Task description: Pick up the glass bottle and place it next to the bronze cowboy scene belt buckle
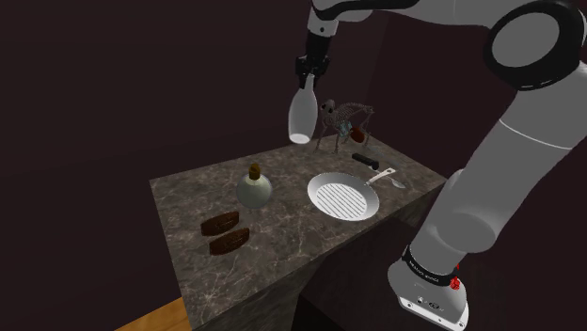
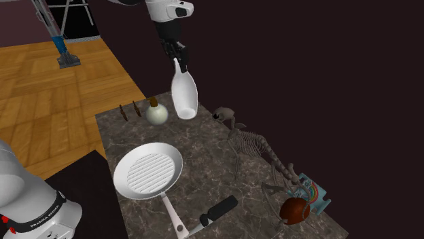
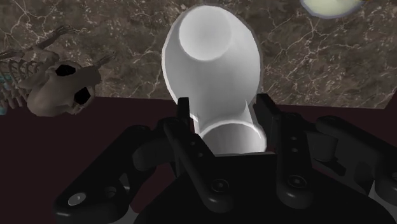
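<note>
My gripper (image 1: 307, 83) (image 2: 179, 60) (image 3: 224, 109) is shut on the neck of a plain white bottle (image 1: 301, 115) (image 2: 183, 92) (image 3: 213, 60). The bottle hangs upright in the air, well above the dark marble table (image 1: 282, 230) (image 2: 204, 156), near its far edge in the shoulder view. Two brown oval belt buckles (image 1: 222, 224) (image 1: 230, 242) lie side by side near the table's front left corner in the shoulder view. I cannot tell which of them bears the cowboy scene. In the second exterior view they are two small dark shapes (image 2: 123, 112) (image 2: 135, 107) at the far edge.
A round pale flask with a cork (image 1: 254, 188) (image 2: 156, 113) stands between the bottle and the buckles. A white grill pan (image 1: 343, 197) (image 2: 148, 171) lies mid-table. An animal skeleton (image 1: 343, 118) (image 2: 253, 144) (image 3: 54, 86), a brown ball (image 2: 295, 210) and a black-handled tool (image 2: 217, 209) are beyond it.
</note>
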Tool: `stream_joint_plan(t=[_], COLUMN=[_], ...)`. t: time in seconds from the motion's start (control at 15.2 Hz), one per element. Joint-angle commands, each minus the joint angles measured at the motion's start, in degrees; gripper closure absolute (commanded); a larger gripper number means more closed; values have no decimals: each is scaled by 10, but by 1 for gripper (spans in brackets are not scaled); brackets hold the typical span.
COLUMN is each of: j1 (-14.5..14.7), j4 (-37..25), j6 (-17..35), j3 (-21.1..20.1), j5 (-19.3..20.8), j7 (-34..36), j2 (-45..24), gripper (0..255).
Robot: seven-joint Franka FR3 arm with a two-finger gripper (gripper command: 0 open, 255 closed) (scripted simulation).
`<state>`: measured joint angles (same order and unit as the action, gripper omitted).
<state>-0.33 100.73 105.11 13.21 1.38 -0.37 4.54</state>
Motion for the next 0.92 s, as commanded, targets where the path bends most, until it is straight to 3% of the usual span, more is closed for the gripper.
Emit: stream_joint_plan(t=[0.0,0.86], j1=[10,63], j4=[18,79], j6=[-9,-92], j3=[-13,-119], j5=[9,22], j7=[24,183], j2=[27,165], gripper=[255,255])
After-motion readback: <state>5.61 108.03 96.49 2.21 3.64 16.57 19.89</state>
